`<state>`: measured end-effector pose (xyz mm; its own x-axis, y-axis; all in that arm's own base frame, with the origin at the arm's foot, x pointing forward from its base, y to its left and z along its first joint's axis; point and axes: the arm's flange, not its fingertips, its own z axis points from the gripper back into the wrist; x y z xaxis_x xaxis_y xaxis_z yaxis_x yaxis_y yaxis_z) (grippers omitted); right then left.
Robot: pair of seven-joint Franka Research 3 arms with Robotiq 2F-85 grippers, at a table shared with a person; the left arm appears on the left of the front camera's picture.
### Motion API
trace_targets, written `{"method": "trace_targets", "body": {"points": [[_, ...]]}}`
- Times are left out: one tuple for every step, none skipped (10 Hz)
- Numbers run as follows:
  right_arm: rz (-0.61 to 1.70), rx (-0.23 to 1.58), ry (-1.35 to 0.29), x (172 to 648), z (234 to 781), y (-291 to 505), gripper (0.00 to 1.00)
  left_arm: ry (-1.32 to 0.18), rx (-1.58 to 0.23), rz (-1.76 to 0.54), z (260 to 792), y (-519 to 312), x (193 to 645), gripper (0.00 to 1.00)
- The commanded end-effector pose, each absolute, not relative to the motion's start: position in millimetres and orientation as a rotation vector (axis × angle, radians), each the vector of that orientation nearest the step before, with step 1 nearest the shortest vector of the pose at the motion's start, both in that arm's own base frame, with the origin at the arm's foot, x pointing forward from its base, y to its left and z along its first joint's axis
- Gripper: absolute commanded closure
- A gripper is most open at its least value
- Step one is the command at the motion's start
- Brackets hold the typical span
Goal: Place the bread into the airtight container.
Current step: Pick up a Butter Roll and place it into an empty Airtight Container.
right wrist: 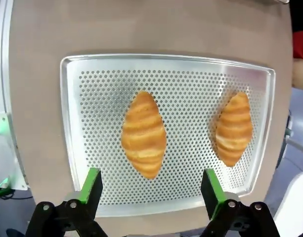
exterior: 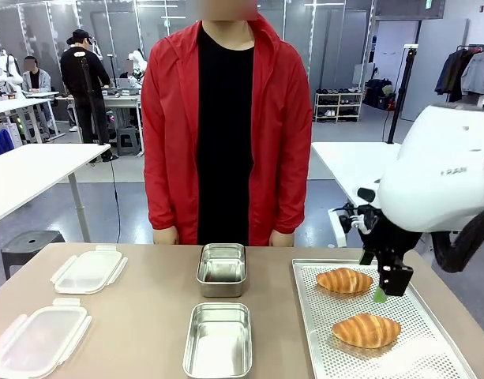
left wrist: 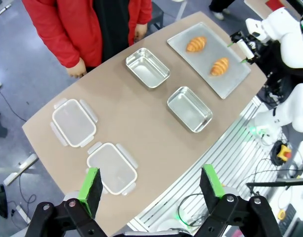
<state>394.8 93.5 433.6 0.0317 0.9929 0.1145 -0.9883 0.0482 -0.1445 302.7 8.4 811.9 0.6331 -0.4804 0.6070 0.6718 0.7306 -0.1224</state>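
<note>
We see our right claw (right wrist: 151, 178) wide open over one bread (right wrist: 144, 133) on the tray (right wrist: 191, 89); our left claw (left wrist: 151, 177) is wide too.

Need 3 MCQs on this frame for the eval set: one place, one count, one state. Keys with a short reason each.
1. Where do the croissants lie?
A. in a bowl
B. on a plate
C. on the perforated tray

2. How many clear lids are laid out?
A. one
B. two
C. four

3. The right gripper is:
A. open, holding nothing
B. shut on a croissant
C. shut on a spoon

Key: 1 C, both rest on the tray's holed sheet. 2 B, two lie at the robot's left side. 3 A, its fingers stand apart, clear of both croissants.
</note>
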Motion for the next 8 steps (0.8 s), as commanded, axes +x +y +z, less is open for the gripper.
{"method": "trace_targets", "body": {"points": [[1.563, -0.024, -0.199, 409, 414, 90, 0.00, -0.578, -0.353, -0.684, 815, 8, 302, 0.00], [1.569, -0.018, -0.187, 412, 402, 91, 0.00, -0.578, -0.353, -0.684, 815, 8, 302, 0.00], [1.575, -0.021, -0.175, 416, 390, 91, 0.00, -0.578, -0.353, -0.684, 815, 8, 302, 0.00], [1.576, -0.028, -0.154, 419, 379, 89, 0.00, -0.578, -0.353, -0.684, 815, 8, 302, 0.00], [1.579, -0.040, -0.131, 421, 366, 88, 0.00, -0.578, -0.353, -0.684, 815, 8, 302, 0.00], [1.561, -0.021, -0.124, 427, 352, 87, 0.00, -0.578, -0.353, -0.684, 815, 8, 302, 0.00], [1.549, -0.013, -0.121, 433, 338, 86, 0.00, -0.578, -0.353, -0.684, 815, 8, 302, 0.00], [1.547, -0.010, -0.120, 436, 329, 86, 0.00, -0.578, -0.353, -0.684, 815, 8, 302, 0.00]]}}
